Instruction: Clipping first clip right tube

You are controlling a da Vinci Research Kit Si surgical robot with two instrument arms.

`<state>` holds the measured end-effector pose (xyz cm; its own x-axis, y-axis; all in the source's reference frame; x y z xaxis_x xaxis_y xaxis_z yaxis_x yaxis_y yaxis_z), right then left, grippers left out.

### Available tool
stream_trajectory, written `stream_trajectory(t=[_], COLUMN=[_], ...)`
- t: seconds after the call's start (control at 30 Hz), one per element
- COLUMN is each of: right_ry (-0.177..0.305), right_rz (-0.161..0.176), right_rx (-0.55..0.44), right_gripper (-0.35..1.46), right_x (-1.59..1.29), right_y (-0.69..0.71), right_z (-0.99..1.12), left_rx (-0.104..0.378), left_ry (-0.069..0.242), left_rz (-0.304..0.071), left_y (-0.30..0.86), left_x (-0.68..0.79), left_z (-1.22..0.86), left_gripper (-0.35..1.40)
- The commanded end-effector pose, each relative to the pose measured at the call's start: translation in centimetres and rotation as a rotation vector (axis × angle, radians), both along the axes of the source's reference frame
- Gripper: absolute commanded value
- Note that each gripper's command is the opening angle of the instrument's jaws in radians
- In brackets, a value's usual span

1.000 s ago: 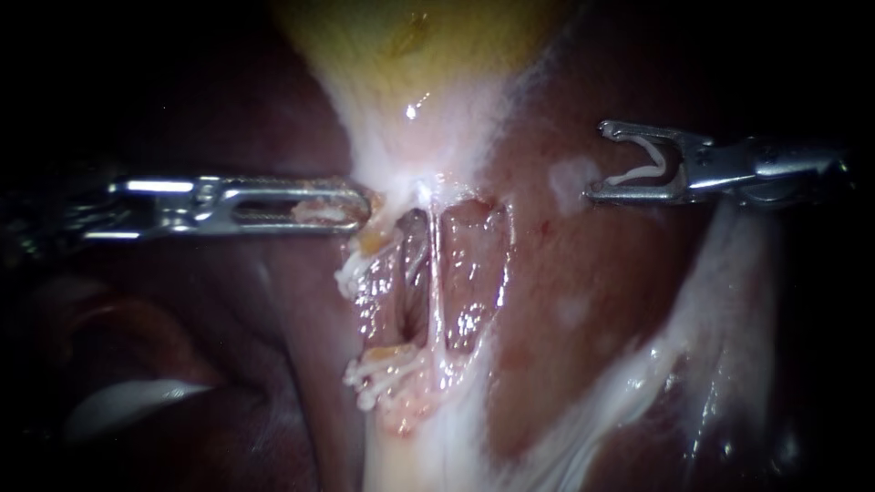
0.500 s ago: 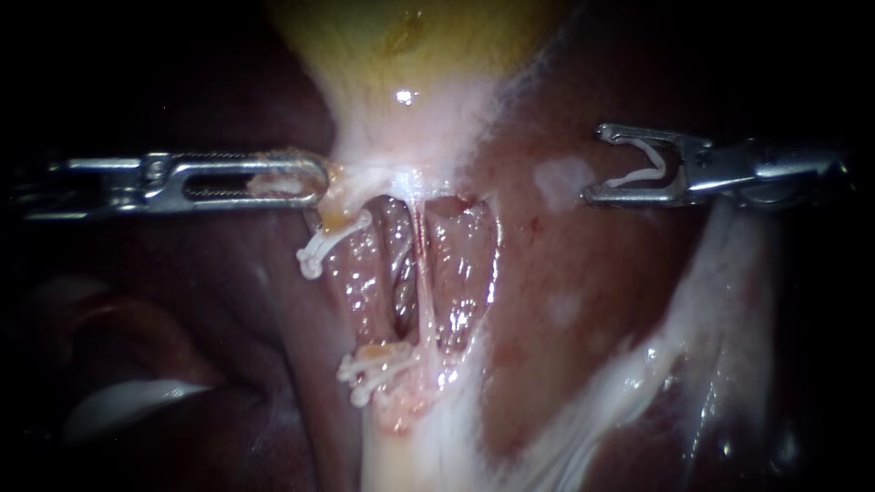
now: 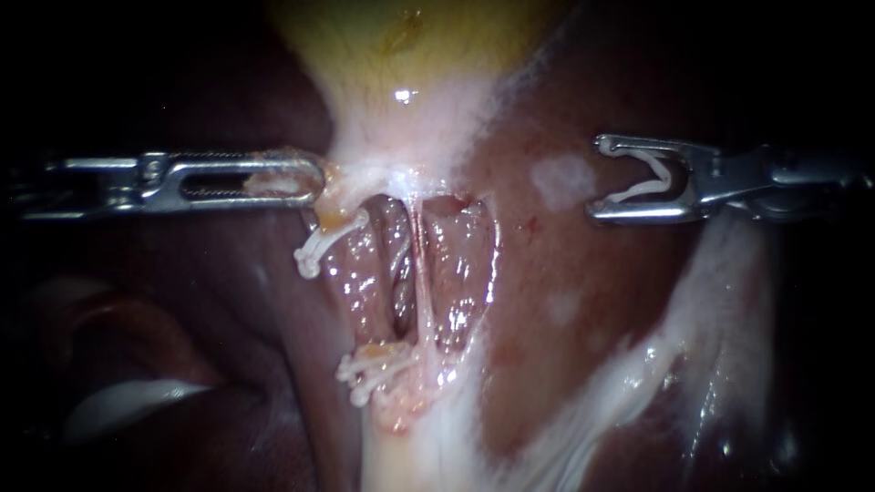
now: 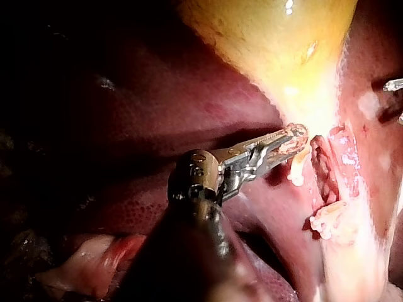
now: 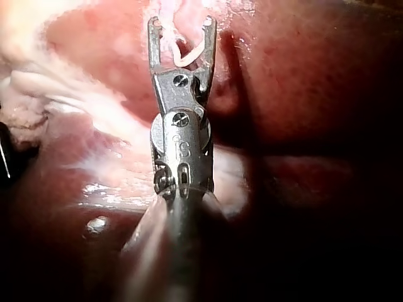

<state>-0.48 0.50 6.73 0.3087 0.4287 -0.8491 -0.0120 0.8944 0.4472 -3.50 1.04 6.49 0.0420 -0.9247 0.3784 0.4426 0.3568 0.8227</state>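
Right tube (image 3: 423,282), a thin pale strand, ran up and down through the middle of the frame. It was bare, and it crossed the wet red window of opened tissue just below the gallbladder (image 3: 410,55), whose yellow body filled the top centre. White clips sat left of the strand: the upper clip (image 3: 321,244) at the window's upper left corner, and a cluster of clips at its foot, where the pale strands ran together. From where I stood I could not make out exactly what each one clasped. The left instrument (image 3: 305,178) came in level from the left edge. Its hand was closed, the two jaws pressed together on a scrap of pale tissue at the gallbladder's narrow end, just above the upper clip. The left wrist view agreed, with pinkish tissue caught at the very tip. The right instrument (image 3: 599,179) reached in from the right edge. Its hand hung in the upper right of the frame over the dark red liver (image 3: 565,301), well apart from the right tube. Its jaws stood wide, yet they were not empty. A loaded clip (image 3: 649,178), white and bent open, sat between them with one arm seated against each jaw. The right wrist view showed the same forked tip, with the clip bridging it and liver ahead.
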Motion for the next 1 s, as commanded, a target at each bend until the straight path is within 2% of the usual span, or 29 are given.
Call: stream_trajectory(t=[0.03, 0.2, 0.37, 0.5, 0.67, 1.0], right_ry=[0.009, 0.031, 0.041, 0.029, -0.007, -0.019], right_rz=[-0.008, -0.021, -0.023, -0.012, -0.036, -0.044], right_rx=[0.001, 0.044, 0.104, 0.14, 0.148, 0.187], right_gripper=[0.46, 0.46, 0.46, 0.47, 0.47, 0.46], right_x=[0.05, 0.33, 0.58, 0.75, 0.91, 1.15], right_y=[-0.03, -0.19, -0.35, -0.47, -0.61, -0.8], right_z=[-0.02, -0.15, -0.17, -0.09, 0.06, 0.37], left_rx=[0.0, 0.0, 0.0, 0.0, 0.0, 0.0], left_ry=[0.0, 0.0, 0.001, 0.001, 0.001, 0.004], left_rz=[0.0, 0.0, 0.0, -0.001, -0.001, -0.005], left_y=[0.0, 0.0, 0.0, 0.0, -0.01, -0.04], left_x=[0.0, 0.0, 0.0, -0.01, -0.01, -0.05], left_z=[0.01, 0.01, 0.01, 0.01, 0.0, -0.04], left_gripper=[-0.35, -0.35, -0.35, -0.35, -0.35, -0.35])
